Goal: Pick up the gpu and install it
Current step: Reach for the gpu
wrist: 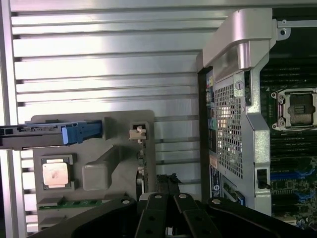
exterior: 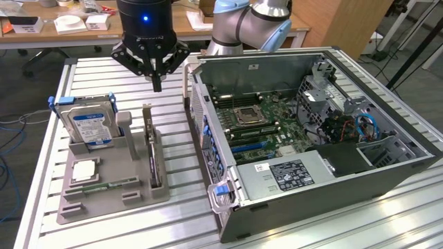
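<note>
A slatted aluminium table (exterior: 90, 78) carries a grey moulded parts holder (exterior: 104, 199) toward the exterior view's left and, just beside it (seemingly not touching, though the gap is hard to judge), an open computer case (exterior: 346, 192) lying on its side.

Robotics lab: aluminium bench (exterior: 138, 233), open computer case (exterior: 325, 207)

Dark gpu (exterior: 154, 155), blue-labelled silver hard drive (exterior: 88, 123), pale grey tray (exterior: 111, 200)

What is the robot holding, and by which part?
Nothing. Its fingers are shut and empty, in the air near the gpu, which stands in its holder.
</note>
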Action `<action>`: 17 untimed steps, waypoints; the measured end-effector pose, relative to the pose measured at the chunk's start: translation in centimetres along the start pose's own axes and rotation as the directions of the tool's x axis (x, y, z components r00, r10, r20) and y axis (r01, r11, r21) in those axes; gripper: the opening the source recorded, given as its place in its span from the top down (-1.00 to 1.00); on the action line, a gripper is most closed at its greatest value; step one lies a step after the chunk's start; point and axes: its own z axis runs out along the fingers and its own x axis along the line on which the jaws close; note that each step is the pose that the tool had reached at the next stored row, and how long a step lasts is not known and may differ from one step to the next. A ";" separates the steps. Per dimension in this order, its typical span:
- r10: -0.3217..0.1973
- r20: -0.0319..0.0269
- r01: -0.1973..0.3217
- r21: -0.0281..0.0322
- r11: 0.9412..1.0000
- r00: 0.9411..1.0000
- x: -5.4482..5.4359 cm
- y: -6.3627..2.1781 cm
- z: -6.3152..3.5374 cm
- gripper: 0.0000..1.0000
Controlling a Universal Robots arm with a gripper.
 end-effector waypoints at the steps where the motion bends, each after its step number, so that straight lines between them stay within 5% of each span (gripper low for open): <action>1: 0.000 0.000 0.000 0.000 1.000 1.000 0.0 0.00 0.01 0.79; 17: 0.000 0.000 0.000 0.000 1.000 1.000 0.4 -0.04 0.14 0.79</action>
